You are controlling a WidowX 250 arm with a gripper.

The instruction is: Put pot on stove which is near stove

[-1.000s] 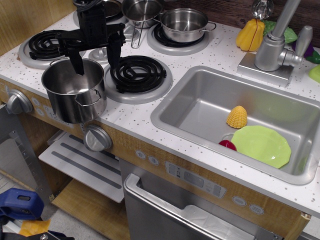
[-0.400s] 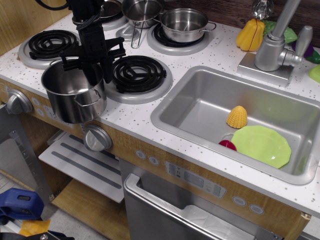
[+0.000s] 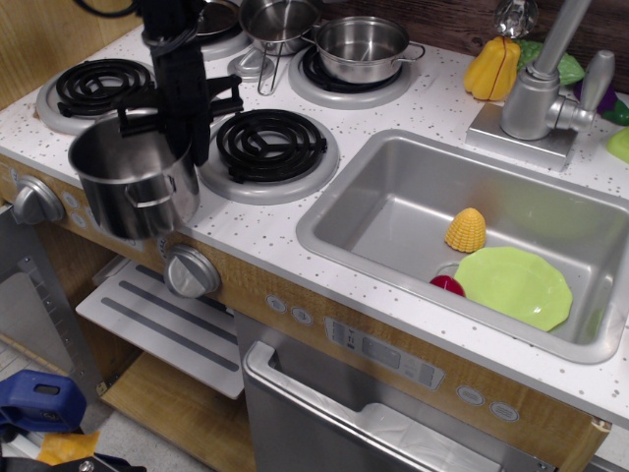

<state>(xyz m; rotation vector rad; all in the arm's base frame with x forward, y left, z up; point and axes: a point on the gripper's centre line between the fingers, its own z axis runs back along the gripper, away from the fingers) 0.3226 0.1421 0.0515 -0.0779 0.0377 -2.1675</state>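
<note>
The pot, a tall shiny steel cylinder with small loop handles, is at the front left corner of the counter, overhanging the edge and slightly tilted. My black gripper comes down from above and is shut on the pot's back right rim, one finger inside and one outside. The nearest stove, a black coil in a silver ring, lies bare just right of the pot. A second bare coil stove lies behind the pot to the left.
A shallower steel pot and a small saucepan stand on the back burners. The sink on the right holds a green plate and a yellow toy. Grey knobs line the front panel.
My gripper dropped from above the pot onto its rim and closed. The pot has since shifted left and towards the counter's edge, slightly raised and tilted.
</note>
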